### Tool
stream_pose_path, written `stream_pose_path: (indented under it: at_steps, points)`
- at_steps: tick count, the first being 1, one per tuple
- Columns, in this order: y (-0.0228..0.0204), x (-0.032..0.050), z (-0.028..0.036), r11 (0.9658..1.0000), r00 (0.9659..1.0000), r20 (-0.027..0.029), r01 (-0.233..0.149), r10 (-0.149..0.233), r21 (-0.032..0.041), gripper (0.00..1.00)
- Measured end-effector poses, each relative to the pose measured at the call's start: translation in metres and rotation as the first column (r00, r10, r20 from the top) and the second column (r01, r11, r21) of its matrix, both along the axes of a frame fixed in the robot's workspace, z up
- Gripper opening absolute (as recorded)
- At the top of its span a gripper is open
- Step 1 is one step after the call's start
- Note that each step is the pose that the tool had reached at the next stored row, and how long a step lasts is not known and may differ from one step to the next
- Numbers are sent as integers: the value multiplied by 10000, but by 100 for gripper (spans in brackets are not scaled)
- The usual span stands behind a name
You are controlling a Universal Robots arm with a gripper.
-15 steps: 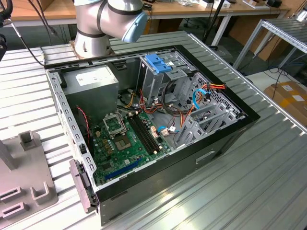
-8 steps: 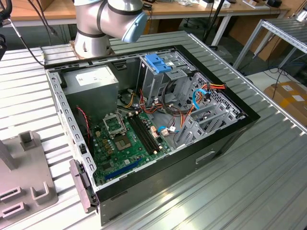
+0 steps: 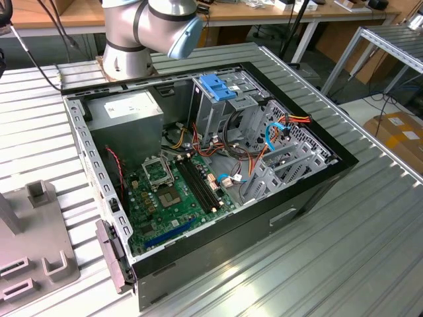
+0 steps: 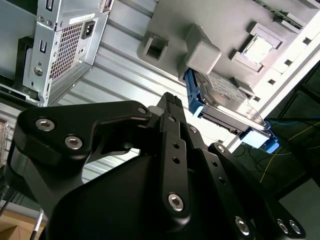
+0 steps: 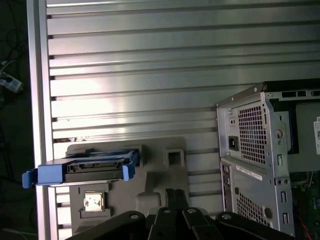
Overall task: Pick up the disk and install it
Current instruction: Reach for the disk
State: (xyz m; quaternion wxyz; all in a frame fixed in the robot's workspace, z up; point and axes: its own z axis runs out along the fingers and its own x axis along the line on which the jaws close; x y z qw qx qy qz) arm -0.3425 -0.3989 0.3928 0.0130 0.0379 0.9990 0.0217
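Observation:
The disk (image 5: 95, 167) is a dark flat drive with blue side rails, standing on edge in a grey fixture (image 5: 160, 170) on the ribbed metal table. In the second wrist view the disk (image 4: 225, 100) shows its labelled face, leaning against a grey block of the fixture (image 4: 202, 50). My gripper (image 5: 175, 194) is black and hangs well clear of the disk, touching nothing. Its fingertips sit together at the centre, shut with nothing between them. The second wrist view shows the gripper (image 4: 170, 102) from the side.
The open computer case (image 3: 317, 178) lies on the table with motherboard, cables, a blue-topped drive cage (image 3: 218, 86) and a grey power supply (image 3: 125, 109) inside. Its rear panel (image 5: 260, 150) stands beside the fixture. The arm's base (image 3: 125, 39) is behind the case. The table edge (image 5: 37, 125) is near the disk.

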Motion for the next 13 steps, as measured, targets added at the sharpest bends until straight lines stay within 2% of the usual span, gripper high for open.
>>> stream_pose_path:
  at_steps: [7,13]
  points:
    - [0,-152,-1,10000,10000,0,-1,1,0,11]
    - [0,-203,-1,10000,10000,0,0,0,0,11]
